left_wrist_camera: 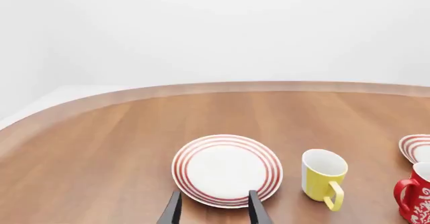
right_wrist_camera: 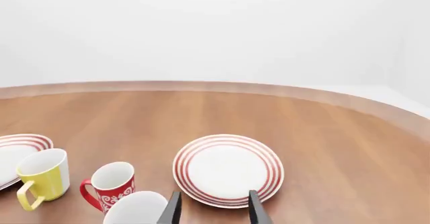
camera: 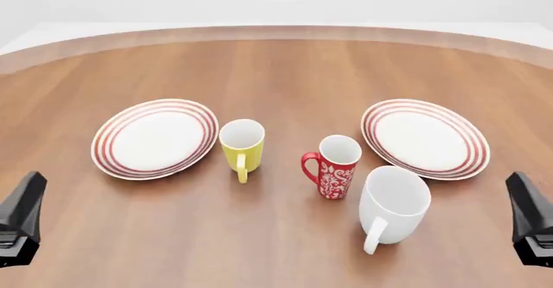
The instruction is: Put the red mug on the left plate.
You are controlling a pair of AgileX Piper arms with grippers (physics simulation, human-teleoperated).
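Note:
The red mug (camera: 333, 166) with a white floral pattern stands upright near the table's middle, its handle toward the left. The left plate (camera: 155, 138), white with red rings, lies empty to the left, beyond the yellow mug. My left gripper (camera: 26, 197) hovers at the near left edge, open and empty, well short of the plate. In the left wrist view its fingers (left_wrist_camera: 173, 209) frame the left plate (left_wrist_camera: 227, 169), and the red mug (left_wrist_camera: 416, 194) is cut off at the edge. My right gripper (camera: 522, 194) is open at the near right, and its wrist view shows the red mug (right_wrist_camera: 111, 186).
A plain yellow mug (camera: 242, 145) stands between the left plate and the red mug. A larger white mug (camera: 393, 204) sits close to the red mug, nearer the right arm. An identical right plate (camera: 425, 138) lies empty. The curved far table edge (camera: 276, 32) runs behind.

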